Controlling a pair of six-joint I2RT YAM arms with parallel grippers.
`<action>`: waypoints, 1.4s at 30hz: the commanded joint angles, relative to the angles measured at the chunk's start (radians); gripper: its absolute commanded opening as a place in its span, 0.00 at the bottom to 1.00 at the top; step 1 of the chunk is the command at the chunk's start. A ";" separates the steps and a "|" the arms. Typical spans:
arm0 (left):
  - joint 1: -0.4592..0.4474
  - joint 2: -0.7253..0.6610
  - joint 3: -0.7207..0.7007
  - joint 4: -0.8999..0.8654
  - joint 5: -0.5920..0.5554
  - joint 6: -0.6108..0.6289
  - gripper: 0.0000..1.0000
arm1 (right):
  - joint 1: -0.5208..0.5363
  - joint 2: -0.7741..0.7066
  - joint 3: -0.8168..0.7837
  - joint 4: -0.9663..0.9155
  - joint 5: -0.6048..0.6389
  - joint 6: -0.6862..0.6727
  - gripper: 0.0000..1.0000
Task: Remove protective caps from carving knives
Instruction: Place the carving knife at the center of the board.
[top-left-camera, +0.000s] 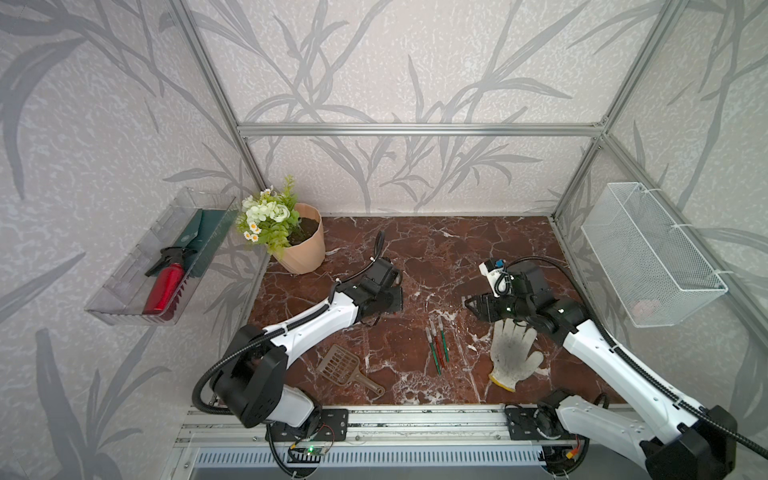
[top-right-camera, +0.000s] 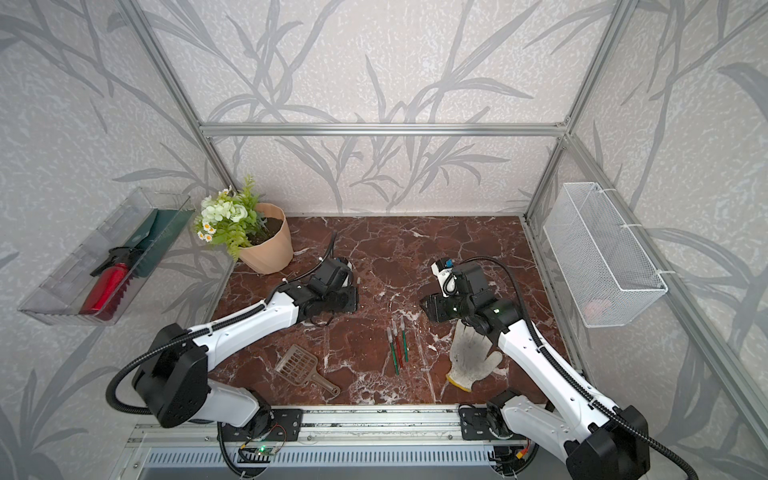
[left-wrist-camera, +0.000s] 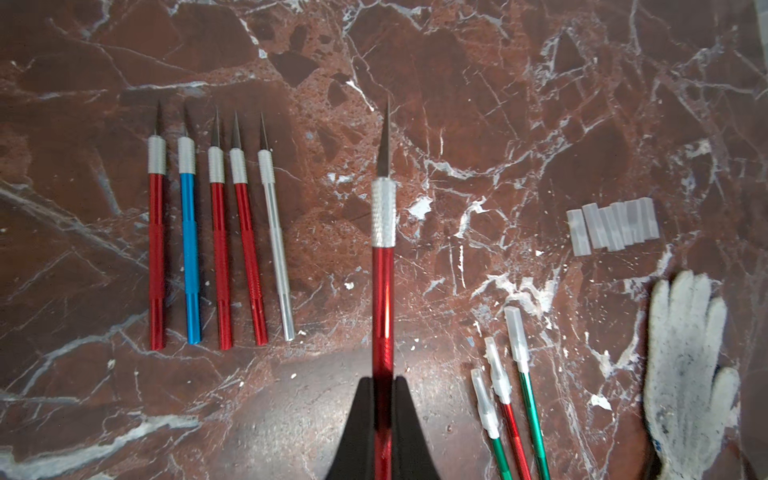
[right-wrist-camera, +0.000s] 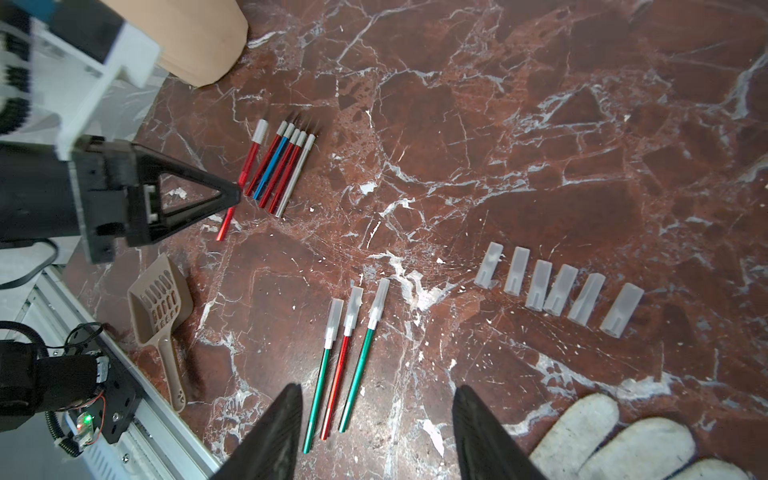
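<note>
— Left fingers (left-wrist-camera: 358, 432)?
— Clenched on bare red carving knife (left-wrist-camera: 382, 299), shaft along them.
— Right fingers (top-left-camera: 476, 307)?
— Released, empty. In a top view, three capped knives (top-left-camera: 436, 348) at seven o'clock, lying twelve-to-six.

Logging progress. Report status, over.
Left gripper shut on bare red knife. Right gripper open, empty. Six caps off, three knives capped. Nothing in the way.

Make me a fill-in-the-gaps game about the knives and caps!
The knife in the left gripper is ___.
The number of capped knives is ___.
The number of loose caps is ___.
The right gripper holds ___.
Missing words: red; three; six; nothing.
</note>
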 joint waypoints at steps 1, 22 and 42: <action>0.006 0.045 0.068 -0.078 -0.056 0.015 0.06 | 0.004 -0.031 -0.025 0.023 -0.045 0.015 0.63; 0.040 0.263 0.212 -0.110 -0.138 0.069 0.05 | 0.004 -0.032 -0.058 0.089 -0.132 0.040 0.99; 0.055 0.371 0.208 -0.040 -0.125 0.002 0.06 | 0.004 -0.039 -0.084 0.107 -0.132 0.058 0.99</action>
